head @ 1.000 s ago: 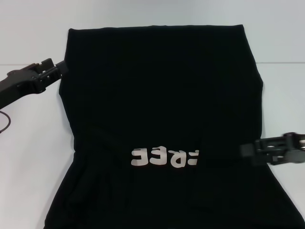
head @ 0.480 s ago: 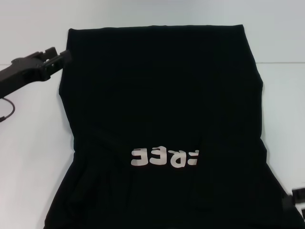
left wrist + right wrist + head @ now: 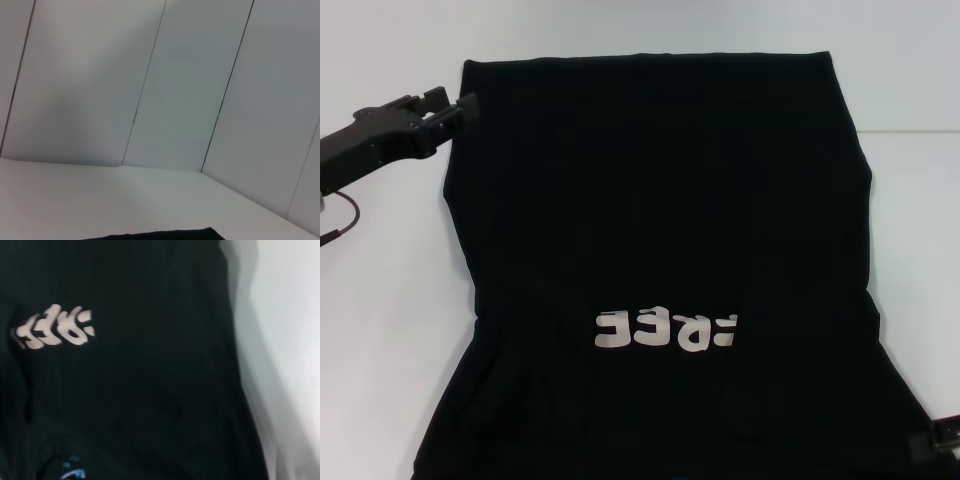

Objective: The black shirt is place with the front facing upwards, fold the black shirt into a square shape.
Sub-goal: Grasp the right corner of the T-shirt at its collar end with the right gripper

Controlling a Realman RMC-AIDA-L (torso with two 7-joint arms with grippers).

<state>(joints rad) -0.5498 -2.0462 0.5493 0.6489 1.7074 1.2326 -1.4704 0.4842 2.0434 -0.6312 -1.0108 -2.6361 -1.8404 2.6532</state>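
Right gripper [image 3: 942, 440] has pulled back from the shirt's right edge by the lettering to the bottom-right corner of the head view, only a sliver showing; fingers not readable there, cannot tell. Left gripper [image 3: 463, 108] has crept up along the left edge and now sits at the shirt's upper-left corner, tip hovering well above the fabric. Jaws look narrow, but they pinch no cloth.

Table [image 3: 390, 300]: white, bare strips on the left and right of the shirt, wider on the left. Far side has a band of open surface before the wall panels [image 3: 190, 90].

Black shirt [image 3: 660, 200]: flat, front up, covers most of the middle of the table, unchanged in layout. Far edge straight, sides run roughly parallel, then flare outward toward the near edge and run out of view. Some wrinkles at lower left. White lettering [image 3: 665, 330] sits in the near half, reading upside down from the head view.

Left wrist view catches only a thin shirt edge at its bottom.
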